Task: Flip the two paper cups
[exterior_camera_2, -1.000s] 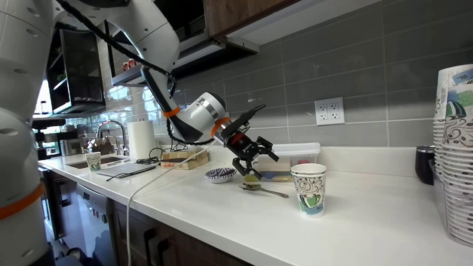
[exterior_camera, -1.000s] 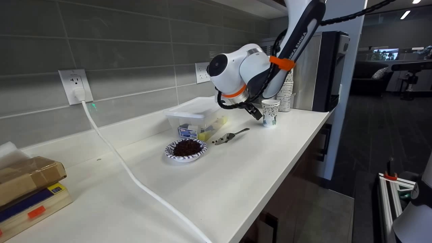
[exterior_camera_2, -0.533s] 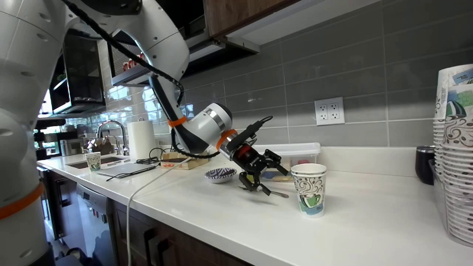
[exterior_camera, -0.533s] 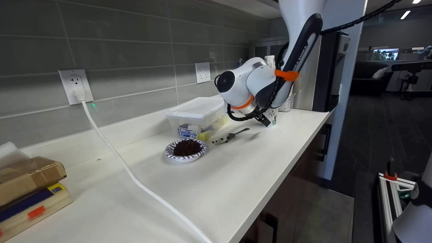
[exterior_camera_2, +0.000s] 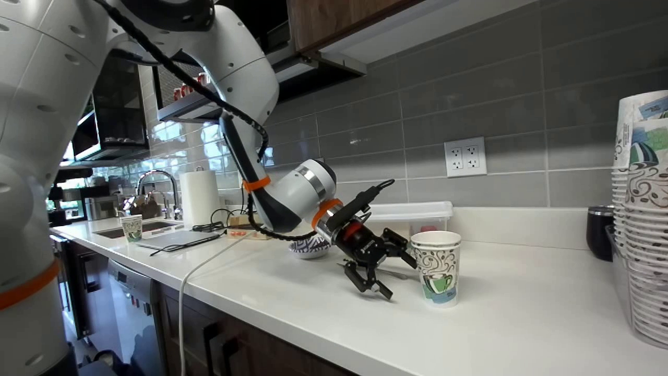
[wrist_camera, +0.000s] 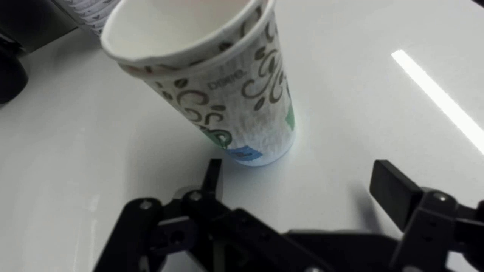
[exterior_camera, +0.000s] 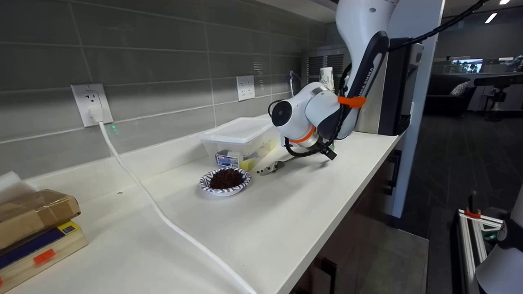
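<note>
When checked against the pictures from the last second, find the hand [exterior_camera_2: 403, 280] lower and nearer to the two paper cups [exterior_camera_2: 437, 271] — now just beside them, with fingers [wrist_camera: 395, 192] low over the desk [exterior_camera_2: 522, 313]. Find no change in the cups: upright on the desk, mouths up, apparently nested, to judge by the double rim in the wrist view. Note also, in an exterior view, a loss of sight, with the cups now almost wholly hidden behind the hand and the robot arm [exterior_camera: 327, 108]; rely on the wrist view for alignment.

Read the hand as released, with fingers spread well apart and nothing held. Unable to tell whether touching at the fingertip nearer the cups.

Take the change as the closing stage of the approach, with grasp and flip not yet begun. Before advancing further, correct the sideways offset — in the wrist view, a placement toward the finger at left, not centred. Otherwise, risk tipping the pair or pushing it along the desk. Grip lightly, as advisable with thin paper likely to buckle. Allow for the nesting: turn both as one, or separate first; not decidable from these pictures. Keep clear of the utensil [exterior_camera: 273, 168], lying partly behind the hand in both exterior views.
</note>
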`<action>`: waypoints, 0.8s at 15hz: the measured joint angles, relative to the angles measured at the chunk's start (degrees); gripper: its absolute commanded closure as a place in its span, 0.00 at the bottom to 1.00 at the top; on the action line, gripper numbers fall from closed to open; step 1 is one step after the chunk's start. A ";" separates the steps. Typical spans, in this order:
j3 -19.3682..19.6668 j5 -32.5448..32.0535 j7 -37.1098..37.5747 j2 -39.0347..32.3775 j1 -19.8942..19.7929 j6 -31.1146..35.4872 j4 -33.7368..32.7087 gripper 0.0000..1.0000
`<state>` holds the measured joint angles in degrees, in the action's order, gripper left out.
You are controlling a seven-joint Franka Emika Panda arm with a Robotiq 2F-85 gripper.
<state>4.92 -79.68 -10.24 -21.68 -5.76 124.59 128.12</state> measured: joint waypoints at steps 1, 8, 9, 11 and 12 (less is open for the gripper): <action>0.12 -0.54 0.04 -0.38 -0.05 -0.19 -0.07 0.00; -0.15 -3.22 -1.80 -3.56 0.03 -2.65 -1.86 0.00; -0.20 -3.89 -2.35 -3.98 0.08 -3.05 -2.14 0.00; 0.01 -6.08 -3.18 -4.97 0.02 -3.59 -2.67 0.00; 0.43 -7.70 -3.29 -5.57 -0.09 -3.74 -2.73 0.00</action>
<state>5.35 -87.38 -13.53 -27.25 -5.85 120.84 125.39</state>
